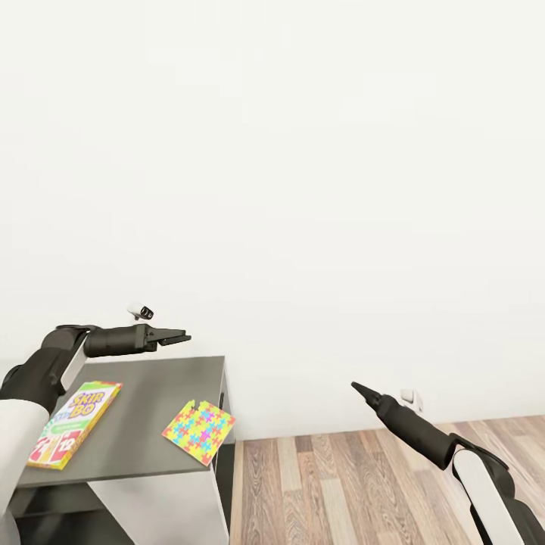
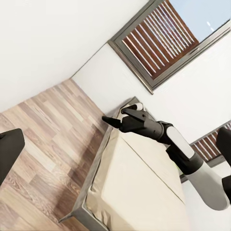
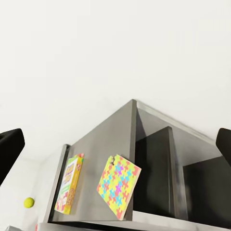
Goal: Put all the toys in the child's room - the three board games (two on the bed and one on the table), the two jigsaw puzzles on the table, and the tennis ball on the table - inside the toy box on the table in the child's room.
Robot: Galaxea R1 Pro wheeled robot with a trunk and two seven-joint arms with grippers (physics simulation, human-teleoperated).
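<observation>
A white and green board game [image 1: 76,424] lies flat on the dark-grey cabinet top of the table [image 1: 144,454]. One multicoloured jigsaw puzzle [image 1: 198,426] rests at that top's right edge and overhangs it slightly. In the right wrist view I see the board game [image 3: 70,185], the puzzle [image 3: 118,185] and a small yellow-green tennis ball [image 3: 29,202] further along. My left gripper [image 1: 180,337] hovers open and empty above the cabinet's back edge. My right gripper [image 1: 356,387] hangs open and empty over the floor, right of the cabinet. The toy box is out of view.
A white wall [image 1: 303,189] stands close behind the cabinet. Wood-plank floor [image 1: 341,484] spreads to the right. The cabinet has open dark shelves [image 3: 159,168] on its side. In the left wrist view the bed [image 2: 139,187] lies under dark-framed windows [image 2: 163,38].
</observation>
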